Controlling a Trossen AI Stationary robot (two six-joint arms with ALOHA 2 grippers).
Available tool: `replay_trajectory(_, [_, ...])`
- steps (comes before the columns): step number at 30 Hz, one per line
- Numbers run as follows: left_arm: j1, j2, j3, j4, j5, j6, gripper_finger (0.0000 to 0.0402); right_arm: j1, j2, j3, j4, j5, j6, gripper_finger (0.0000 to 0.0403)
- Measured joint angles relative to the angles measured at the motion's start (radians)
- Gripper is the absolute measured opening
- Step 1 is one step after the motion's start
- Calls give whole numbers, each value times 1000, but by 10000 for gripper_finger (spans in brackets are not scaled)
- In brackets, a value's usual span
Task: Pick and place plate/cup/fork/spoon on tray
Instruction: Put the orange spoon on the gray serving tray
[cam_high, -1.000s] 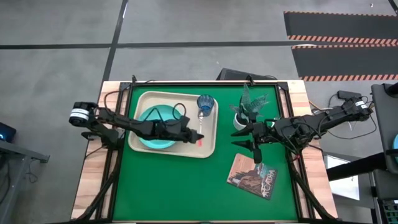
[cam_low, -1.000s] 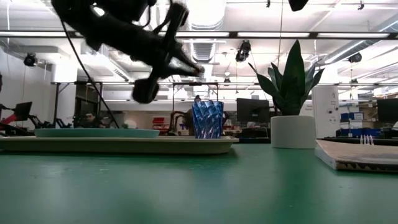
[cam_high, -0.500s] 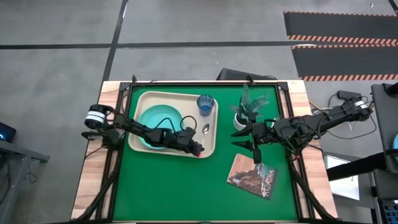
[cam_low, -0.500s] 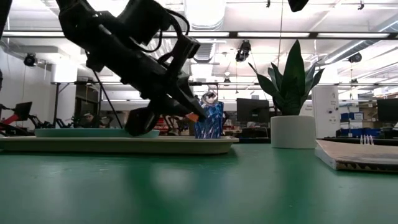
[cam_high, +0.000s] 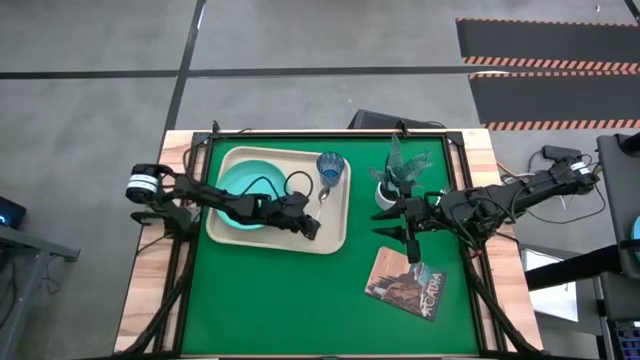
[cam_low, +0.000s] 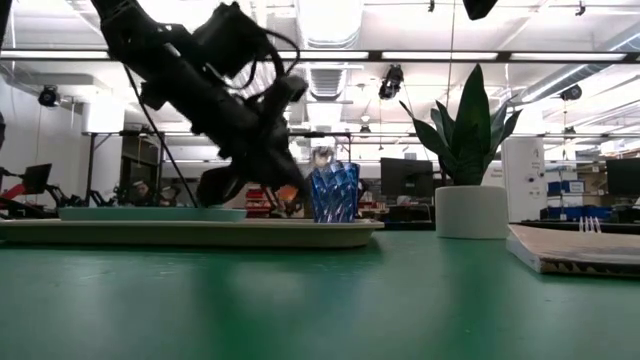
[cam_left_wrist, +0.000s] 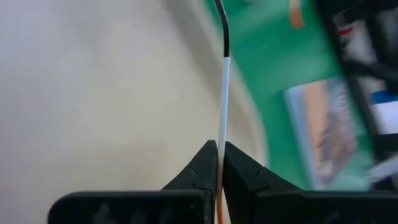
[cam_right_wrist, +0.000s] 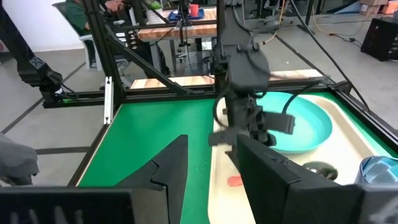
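High view: the left gripper (cam_high: 312, 225) hangs over the tray (cam_high: 335, 238), fingers pinched on the spoon (cam_high: 326, 192) beside the cup (cam_high: 331, 167). Right gripper (cam_high: 392, 221) waits with fingers partly open above the tabletop (cam_high: 270, 300).

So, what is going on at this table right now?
The left end effector is shut on the handle of the spoon and holds it just above the tray, near the cup. The plate and the cup already sit on the tray. The right end effector waits open over the green mat, between the potted plant and the book. I can see the fork's tines behind the book.
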Motion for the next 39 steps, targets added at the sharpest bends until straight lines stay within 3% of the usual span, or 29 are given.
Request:
replay_trajectory(15, [0, -14, -28, 21, -13, -108, 1, 0, 0, 0, -4, 0, 0, 121])
replay_trajectory(28, [0, -11, -31, 0, -18, -162, 43, 0, 0, 0, -3, 0, -3, 122])
replay_trajectory(39, [0, -13, -22, 2, 21, -188, 46, 0, 0, 0, -4, 0, -1, 128])
